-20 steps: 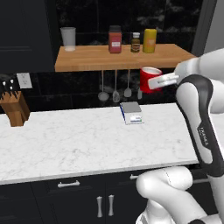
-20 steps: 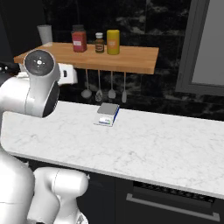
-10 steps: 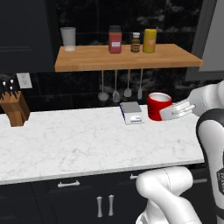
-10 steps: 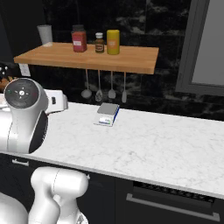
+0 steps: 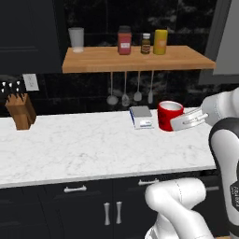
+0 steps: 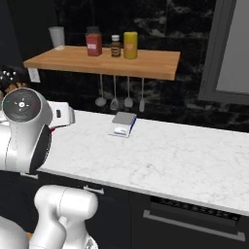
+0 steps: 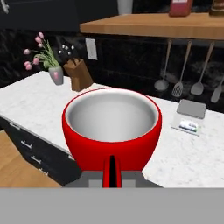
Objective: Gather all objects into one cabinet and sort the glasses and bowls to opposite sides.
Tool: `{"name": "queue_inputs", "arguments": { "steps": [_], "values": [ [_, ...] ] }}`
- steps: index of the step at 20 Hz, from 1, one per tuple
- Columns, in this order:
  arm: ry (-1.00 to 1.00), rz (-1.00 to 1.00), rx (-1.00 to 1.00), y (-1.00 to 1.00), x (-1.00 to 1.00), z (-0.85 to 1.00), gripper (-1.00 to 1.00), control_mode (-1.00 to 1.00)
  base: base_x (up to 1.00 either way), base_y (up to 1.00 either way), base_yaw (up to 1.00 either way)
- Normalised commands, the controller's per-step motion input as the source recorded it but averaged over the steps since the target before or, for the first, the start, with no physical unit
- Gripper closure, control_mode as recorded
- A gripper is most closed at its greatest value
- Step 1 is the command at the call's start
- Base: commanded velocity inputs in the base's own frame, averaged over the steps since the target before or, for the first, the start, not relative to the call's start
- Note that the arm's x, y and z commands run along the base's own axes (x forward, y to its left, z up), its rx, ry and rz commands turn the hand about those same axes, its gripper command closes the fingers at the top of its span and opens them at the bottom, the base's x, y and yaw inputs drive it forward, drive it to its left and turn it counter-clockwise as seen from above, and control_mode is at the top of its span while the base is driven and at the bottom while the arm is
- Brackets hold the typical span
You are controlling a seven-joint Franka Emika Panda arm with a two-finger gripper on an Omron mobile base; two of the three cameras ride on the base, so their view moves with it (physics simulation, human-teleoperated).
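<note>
Holding red cup (image 5: 170, 115) above counter edge (image 5: 107, 176)

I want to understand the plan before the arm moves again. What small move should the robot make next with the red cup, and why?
Probably keep the grip and carry the red cup on, since it is not in a cabinet yet. The gripper holds the cup upright by its side, over the right part of the marble counter, beside a small grey scale. The wooden shelf above is not the goal.

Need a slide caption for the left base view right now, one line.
The gripper holds a red cup upright just above the marble counter, beside a small grey scale under the wooden shelf.
</note>
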Motion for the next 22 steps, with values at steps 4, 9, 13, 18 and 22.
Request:
{"name": "queue_inputs", "arguments": {
  "steps": [4,9,13,18,22],
  "values": [
    [0.00,0.00,0.00,0.00,0.00,0.00,1.00,1.00,-0.62,0.00,0.49],
    [0.00,0.00,0.00,0.00,0.00,0.00,1.00,1.00,-0.60,0.01,0.75],
    [0.00,0.00,0.00,0.00,0.00,0.00,1.00,1.00,-0.36,0.00,0.99],
    [0.00,0.00,0.00,0.00,0.00,0.00,1.00,1.00,-0.27,0.00,1.00],
    [0.00,0.00,0.00,0.00,0.00,0.00,1.00,1.00,-0.24,0.00,1.00]
  ]
}}
